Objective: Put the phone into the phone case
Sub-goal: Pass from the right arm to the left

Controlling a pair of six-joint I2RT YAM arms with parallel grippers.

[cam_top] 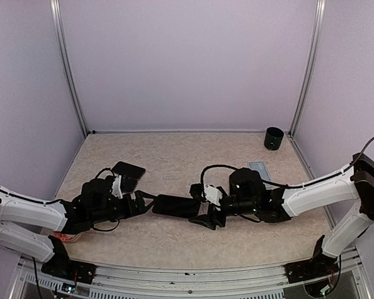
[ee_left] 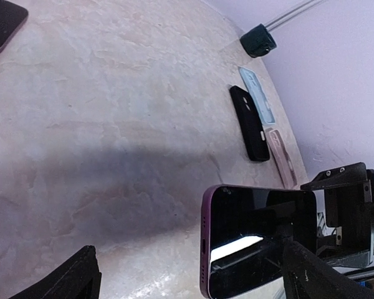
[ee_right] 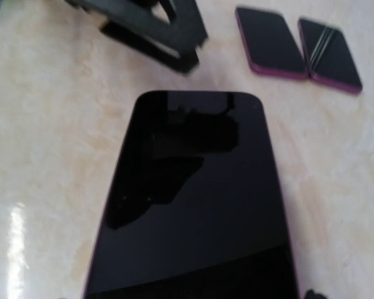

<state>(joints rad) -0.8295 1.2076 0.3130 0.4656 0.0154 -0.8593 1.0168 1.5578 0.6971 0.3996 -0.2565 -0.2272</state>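
The right hand [cam_top: 201,207] grips the phone [cam_top: 174,205] by one end above the table [cam_top: 174,156], its free end just ahead of the empty, wide-open left hand [cam_top: 146,203]. Best close squarely across the phone's long edges before the right lets go, I'd judge.

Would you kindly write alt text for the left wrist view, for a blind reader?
A purple-edged phone, screen dark, hangs above the beige table, gripped by the right arm's fingers and flanked by the left arm's fingers, spread open. Beyond lie a black case, a blue case and a pink case.
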